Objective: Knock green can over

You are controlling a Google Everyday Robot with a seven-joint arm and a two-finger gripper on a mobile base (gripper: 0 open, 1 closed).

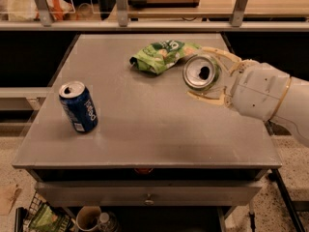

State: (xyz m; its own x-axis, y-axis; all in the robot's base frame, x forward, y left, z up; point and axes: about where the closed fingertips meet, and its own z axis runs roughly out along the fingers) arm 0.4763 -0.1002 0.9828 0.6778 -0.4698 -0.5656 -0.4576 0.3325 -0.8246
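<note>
The tool [196, 71] is seen at the right side of the bench [159, 124], reached in from the right. Its fingers [207, 98] are spread wide, and the green can is clamped between them. The green can [203, 70] is held firmly in the gap, with one finger on its far side and one on its near side.

The can is tipped hard over, silver top turned toward the camera, its body mostly hidden behind the top. The knock is judged well under way. Whether the can lies flat on its side cannot be told. What is judged left: the can settled on the bench and the tool drawn clear.

A green snack bag [159, 56] is noted just beside the green can, to its far left. A blue can [78, 108] stands upright well apart from the green can, to its near left.
</note>
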